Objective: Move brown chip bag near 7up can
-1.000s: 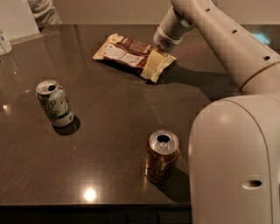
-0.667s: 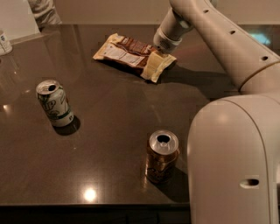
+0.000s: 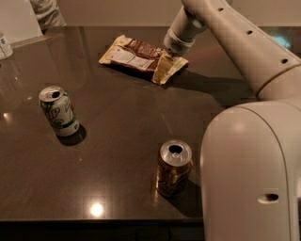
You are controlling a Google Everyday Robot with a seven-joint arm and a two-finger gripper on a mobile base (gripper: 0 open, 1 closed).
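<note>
The brown chip bag (image 3: 134, 55) lies flat at the back middle of the dark table (image 3: 127, 122), cream edges, brown centre and a white label panel. Its right end (image 3: 164, 70) is bent upward. My gripper (image 3: 171, 54) comes down from the upper right onto that right end of the bag, and the wrist hides where they meet. The 7up can (image 3: 59, 111), white and green with a silver top, stands upright at the left of the table, well apart from the bag.
A brown-gold can (image 3: 173, 167) stands upright near the table's front edge. My white base and arm (image 3: 249, 169) fill the right side. A white object (image 3: 4, 45) sits at the far left edge. A person stands behind the table's back left corner (image 3: 47, 12).
</note>
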